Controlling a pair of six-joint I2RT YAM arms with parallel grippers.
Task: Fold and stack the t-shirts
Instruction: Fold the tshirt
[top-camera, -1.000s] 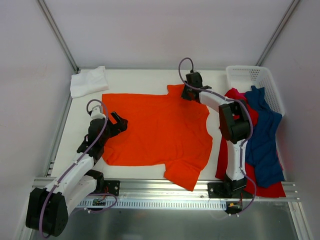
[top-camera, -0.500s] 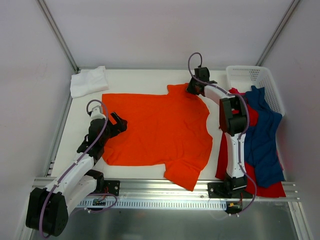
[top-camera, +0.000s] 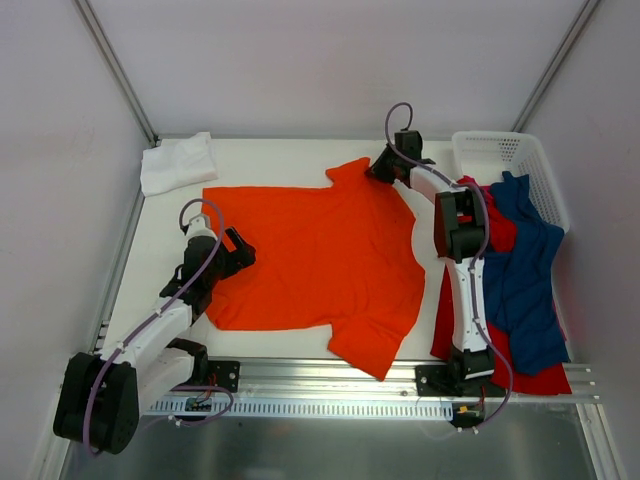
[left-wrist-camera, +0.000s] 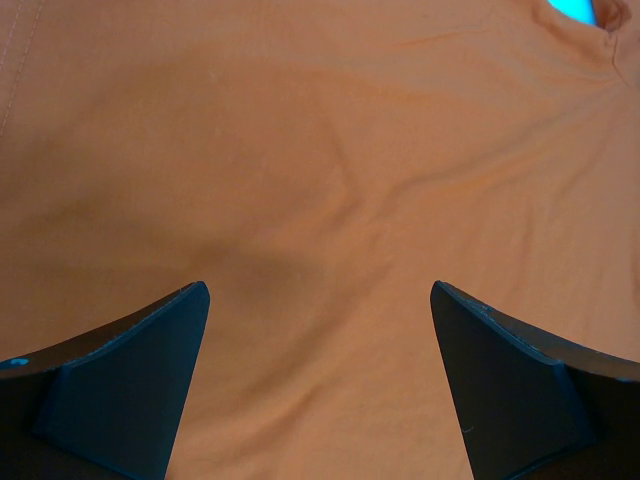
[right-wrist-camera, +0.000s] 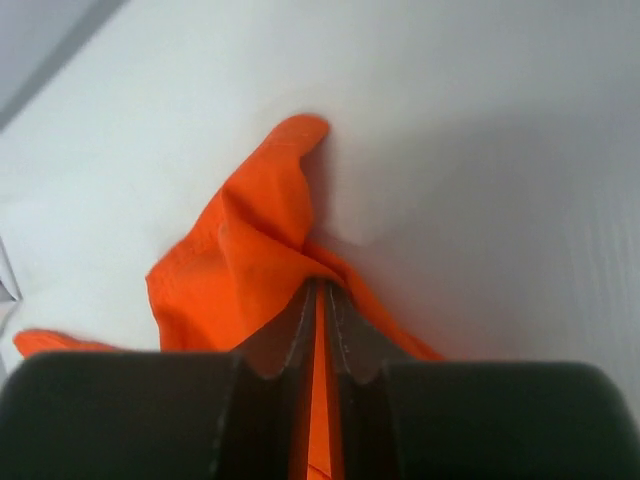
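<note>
The orange t-shirt (top-camera: 320, 255) lies spread flat on the white table. My right gripper (top-camera: 384, 168) is at its far sleeve, shut on a bunched fold of orange cloth (right-wrist-camera: 250, 260) that runs between the fingertips of the right gripper (right-wrist-camera: 320, 300). My left gripper (top-camera: 236, 250) stands open over the shirt's left edge. Orange cloth (left-wrist-camera: 320, 150) fills the left wrist view, and nothing is between the fingers of the left gripper (left-wrist-camera: 320, 370). A white t-shirt (top-camera: 178, 162) lies folded at the far left corner. A red t-shirt (top-camera: 447, 310) and a dark blue t-shirt (top-camera: 525, 280) lie heaped at the right.
A white perforated basket (top-camera: 500, 152) stands at the far right corner, with the dark blue shirt draped over its near rim. Grey walls close in the table on three sides. A metal rail (top-camera: 330, 375) runs along the near edge.
My right gripper has moved toward the far edge with the sleeve in it, pulling that sleeve out. The left gripper has shifted slightly along the shirt's left edge.
</note>
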